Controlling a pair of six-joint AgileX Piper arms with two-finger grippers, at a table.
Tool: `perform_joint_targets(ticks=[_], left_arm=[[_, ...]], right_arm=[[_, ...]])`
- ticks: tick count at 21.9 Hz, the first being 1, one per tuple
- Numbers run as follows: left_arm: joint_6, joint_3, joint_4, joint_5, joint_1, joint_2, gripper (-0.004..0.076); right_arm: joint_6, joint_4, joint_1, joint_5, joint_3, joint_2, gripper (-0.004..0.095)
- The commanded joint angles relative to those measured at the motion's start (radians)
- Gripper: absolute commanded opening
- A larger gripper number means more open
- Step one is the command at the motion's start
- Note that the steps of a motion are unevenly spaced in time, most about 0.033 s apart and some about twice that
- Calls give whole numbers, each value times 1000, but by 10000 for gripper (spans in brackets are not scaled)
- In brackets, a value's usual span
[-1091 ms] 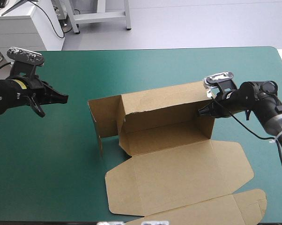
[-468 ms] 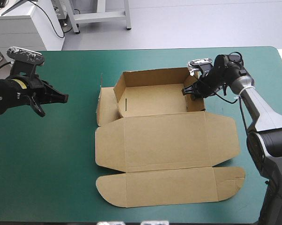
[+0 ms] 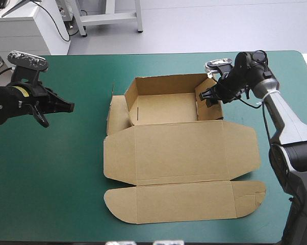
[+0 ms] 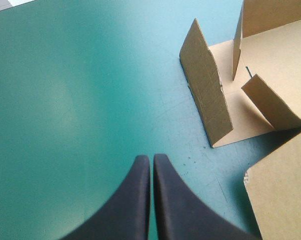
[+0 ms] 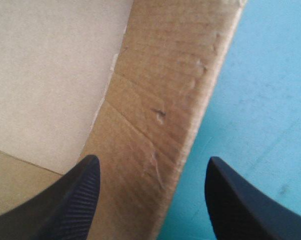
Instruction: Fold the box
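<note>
a brown box [image 3: 179,153] is seen from above on a teal-green cover [image 3: 67,178], lying in the middle of the frame and partly folded. an open tray [image 3: 163,107] with raised walls is formed at upper centre. the lid [image 3: 184,196] is spread flat below it, toward the bottom of the frame, ending in a long strip with rounded corners. the right gripper [image 3: 210,97] is placed at the tray's right end wall [image 3: 204,97], at upper right. in its wrist view the black fingers are held wide apart, with the wall's top edge between them and nothing clamped. the left gripper [image 3: 67,107] hangs over bare cover at the left of the frame, well apart from the box, its fingers pressed together on nothing. the left end flap [image 4: 208,100] is seen from that wrist standing upright but loose, outside the tray, with a smaller tab leaning just beside it. the step in hand appears to be the setting of the right end wall. the next move would probably call for the right gripper to be closed on that wall, while the left gripper would be kept where it is. the board looks thin and creased, and likely to spring back if let go early.
</note>
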Motion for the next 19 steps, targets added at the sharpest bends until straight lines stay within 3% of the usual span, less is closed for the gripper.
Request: perform_joint_targets(ticks=[1,9,11,15,19], left_arm=[[-6,-28,-2,-50,-1,-17,8],[-6,-28,-2,-46,-1,-7,8],[-6,-28,-6,-46,-1,-7,8],[-6,-28,-6,-31,-1,-7,8],[-9,-28,-6,-31,-1,0,8]], right_arm=[[-8,-20,-5,-18,-35,-60,571],[19,19,-3,-11,-35,17,542],[19,26,-3,-11,-35,19,454],[-16,31,-3,-11,-35,19,-25],[-18,40,-5,-6,-35,15,-21]])
